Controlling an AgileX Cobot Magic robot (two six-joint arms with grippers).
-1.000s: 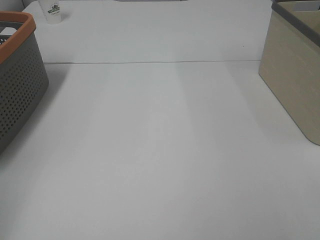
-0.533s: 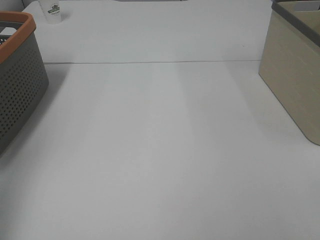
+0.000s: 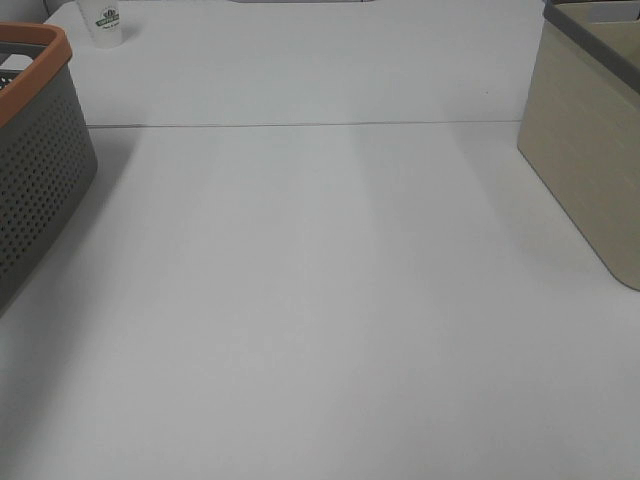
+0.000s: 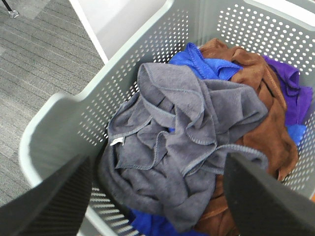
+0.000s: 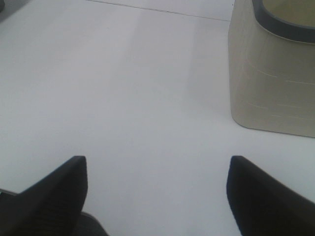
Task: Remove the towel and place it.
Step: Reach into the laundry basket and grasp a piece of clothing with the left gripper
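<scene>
Left gripper [image 4: 157,161] hangs spread over the basket [image 4: 74,123], pinching nothing. The towel [image 4: 187,132] lies crumpled on top inside the basket, so grab, lift-out and placing all remain. Right gripper [image 5: 157,160] is well away from the basket, spread and empty.

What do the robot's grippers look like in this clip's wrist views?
The left gripper and right gripper look alike: each has two broad, matte black fingers tapering to blunt tips. No cables or markings show.

The cup's [image 3: 106,20] green logo is too small to read.
</scene>
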